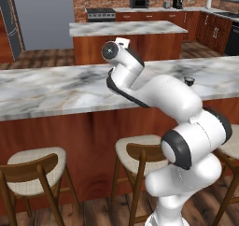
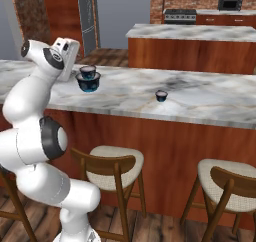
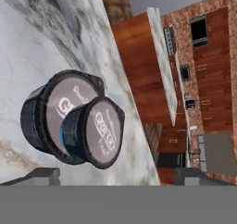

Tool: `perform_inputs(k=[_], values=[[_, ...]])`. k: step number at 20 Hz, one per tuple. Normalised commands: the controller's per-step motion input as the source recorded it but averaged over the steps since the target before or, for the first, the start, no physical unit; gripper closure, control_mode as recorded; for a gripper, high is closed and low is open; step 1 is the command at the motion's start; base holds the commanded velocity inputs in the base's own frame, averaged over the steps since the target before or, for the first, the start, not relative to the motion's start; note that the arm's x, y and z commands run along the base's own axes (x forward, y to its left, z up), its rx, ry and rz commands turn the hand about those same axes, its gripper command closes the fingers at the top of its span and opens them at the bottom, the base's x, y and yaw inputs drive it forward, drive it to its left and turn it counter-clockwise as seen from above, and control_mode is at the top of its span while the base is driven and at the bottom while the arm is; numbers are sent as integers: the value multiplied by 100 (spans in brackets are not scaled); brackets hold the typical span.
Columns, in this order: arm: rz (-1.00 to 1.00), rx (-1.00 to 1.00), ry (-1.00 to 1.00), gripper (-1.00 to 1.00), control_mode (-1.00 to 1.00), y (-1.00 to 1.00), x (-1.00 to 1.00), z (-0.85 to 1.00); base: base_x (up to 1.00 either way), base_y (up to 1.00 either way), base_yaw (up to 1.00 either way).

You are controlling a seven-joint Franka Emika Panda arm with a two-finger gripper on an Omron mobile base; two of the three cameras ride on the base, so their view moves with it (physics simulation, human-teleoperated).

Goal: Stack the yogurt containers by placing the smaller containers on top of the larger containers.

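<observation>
Middle tub (image 3: 92, 131) seated on big tub (image 3: 44, 116) on marble counter (image 2: 200, 98); gripper (image 3: 115, 177) spread wide, holding nothing. Best lifted straight clear without nudging the stack; then across to tiny tub (image 2: 161, 95), well apart to the right.

You've got a grey-veined marble worktop (image 2: 200, 98) w/ the widest tub (image 2: 88, 81) standing on it near the arm, middle-sized tub (image 2: 88, 71) stacked on top; tiniest tub (image 2: 161, 95) sits alone, well apart.

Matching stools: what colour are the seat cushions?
Pale beige cushions on brown wooden frames, clearest in the right base view.
</observation>
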Motion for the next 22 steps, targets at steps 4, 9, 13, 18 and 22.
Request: perform_inputs(k=[4,9,13,18,22], values=[[0,2,-1,-100,-100,-8,-34,69,0,0,0],[0,11,8,-100,-100,-28,-54,39,0,0,0],[-6,15,7,-100,-100,-51,-69,18,0,0,0],[-4,19,2,-100,-100,-78,-67,1,0,0,0],[-5,8,0,-100,-100,-89,-60,0,0,0,0]])
